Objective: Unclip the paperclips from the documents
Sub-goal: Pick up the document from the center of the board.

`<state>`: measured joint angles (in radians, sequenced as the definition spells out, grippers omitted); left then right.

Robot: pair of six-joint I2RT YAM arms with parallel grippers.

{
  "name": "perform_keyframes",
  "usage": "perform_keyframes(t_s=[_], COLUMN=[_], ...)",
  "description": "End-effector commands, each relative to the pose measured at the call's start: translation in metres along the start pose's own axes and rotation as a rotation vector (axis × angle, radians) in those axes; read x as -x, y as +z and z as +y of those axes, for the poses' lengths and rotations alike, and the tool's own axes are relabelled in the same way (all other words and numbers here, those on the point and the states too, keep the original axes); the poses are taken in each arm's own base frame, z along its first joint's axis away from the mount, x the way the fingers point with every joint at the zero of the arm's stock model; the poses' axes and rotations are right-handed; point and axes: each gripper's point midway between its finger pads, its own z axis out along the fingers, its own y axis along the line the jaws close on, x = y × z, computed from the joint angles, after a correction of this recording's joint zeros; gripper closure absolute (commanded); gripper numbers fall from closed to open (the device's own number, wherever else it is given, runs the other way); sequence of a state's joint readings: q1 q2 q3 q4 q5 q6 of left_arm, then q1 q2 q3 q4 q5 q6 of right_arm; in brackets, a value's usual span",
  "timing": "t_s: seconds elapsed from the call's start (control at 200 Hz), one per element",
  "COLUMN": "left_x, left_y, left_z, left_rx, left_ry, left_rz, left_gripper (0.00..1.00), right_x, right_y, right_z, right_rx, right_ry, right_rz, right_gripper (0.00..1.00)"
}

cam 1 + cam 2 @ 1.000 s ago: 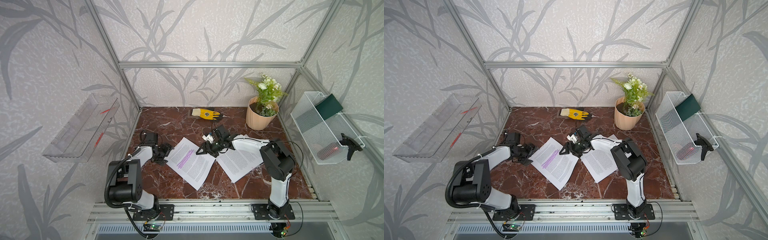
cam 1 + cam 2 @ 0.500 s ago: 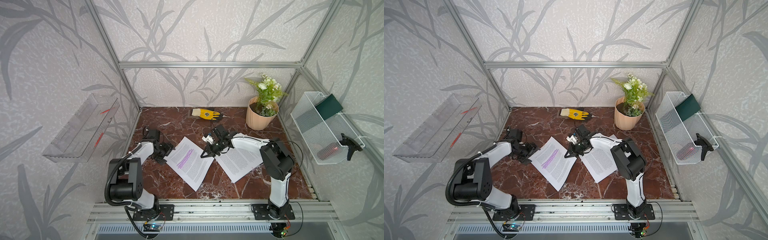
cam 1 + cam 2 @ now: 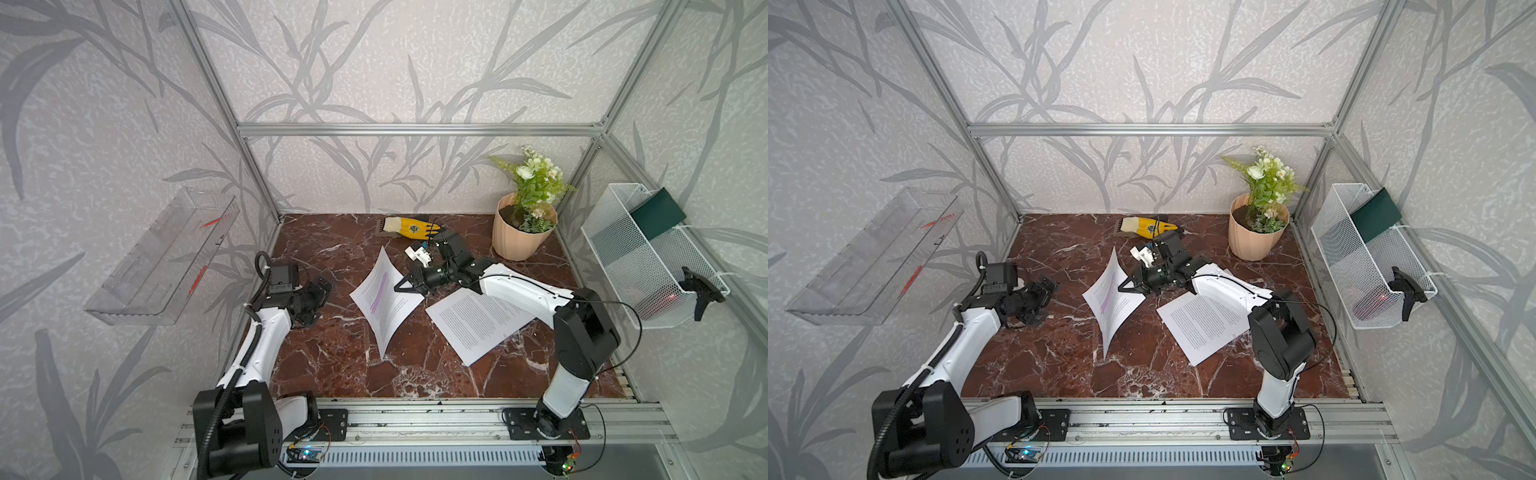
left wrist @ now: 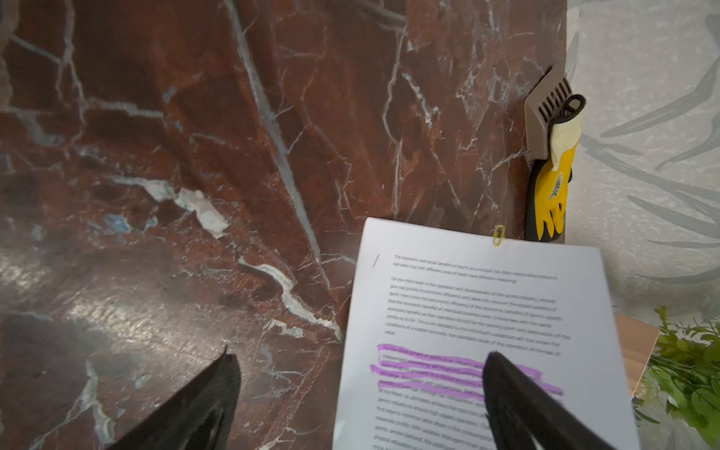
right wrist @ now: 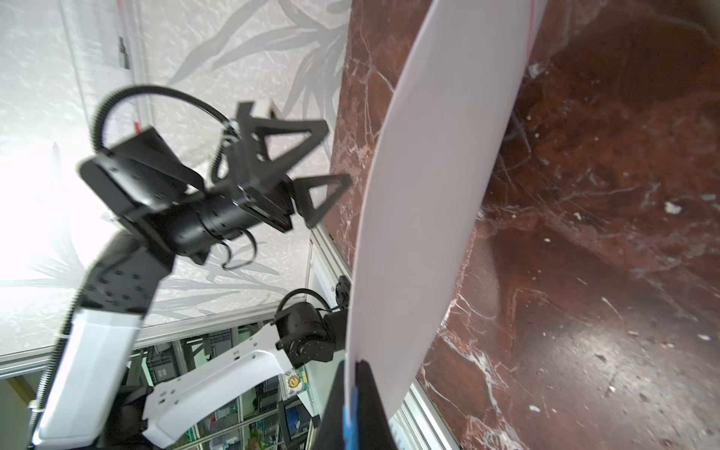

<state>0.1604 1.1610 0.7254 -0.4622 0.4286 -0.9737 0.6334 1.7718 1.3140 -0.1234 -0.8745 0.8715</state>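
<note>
Right wrist view: the right gripper (image 5: 355, 374) has its jaws pressed together on the edge of the purple-marked document (image 5: 428, 195), which curls up. The left gripper (image 4: 358, 352) has its jaws spread wide and holds nothing. A gold paperclip (image 4: 498, 235) sits on the page edge nearest the yellow glove (image 4: 551, 187). The plain document (image 3: 478, 324) lies flat, farther from the glove.

Paperclip (image 4: 498, 235) seemingly on document (image 4: 475, 311), glove (image 4: 555, 183) behind
</note>
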Motion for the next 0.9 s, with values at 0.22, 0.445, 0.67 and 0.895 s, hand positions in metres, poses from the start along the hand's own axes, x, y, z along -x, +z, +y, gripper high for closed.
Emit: perform_keyframes(t_s=[0.22, 0.445, 0.67, 0.895], left_x=[-0.007, -0.025, -0.044, -0.045], left_y=[0.020, 0.018, 0.020, 0.013], left_z=[-0.038, -0.069, -0.101, -0.110], left_rx=[-0.403, -0.513, -0.649, -0.718], left_ry=[-0.294, -0.347, -0.414, -0.503], left_rz=[0.030, 0.052, 0.107, 0.106], left_gripper=[0.01, 0.01, 0.01, 0.01], right_x=[0.037, 0.052, 0.062, 0.074], right_y=[-0.023, -0.025, -0.021, -0.024], right_z=[0.073, 0.096, 0.115, 0.129], right_rx=[0.283, 0.370, 0.472, 0.529], right_ry=[0.060, 0.058, 0.037, -0.009], right_rz=[-0.171, -0.208, -0.245, -0.284], right_gripper=[1.00, 1.00, 1.00, 0.99])
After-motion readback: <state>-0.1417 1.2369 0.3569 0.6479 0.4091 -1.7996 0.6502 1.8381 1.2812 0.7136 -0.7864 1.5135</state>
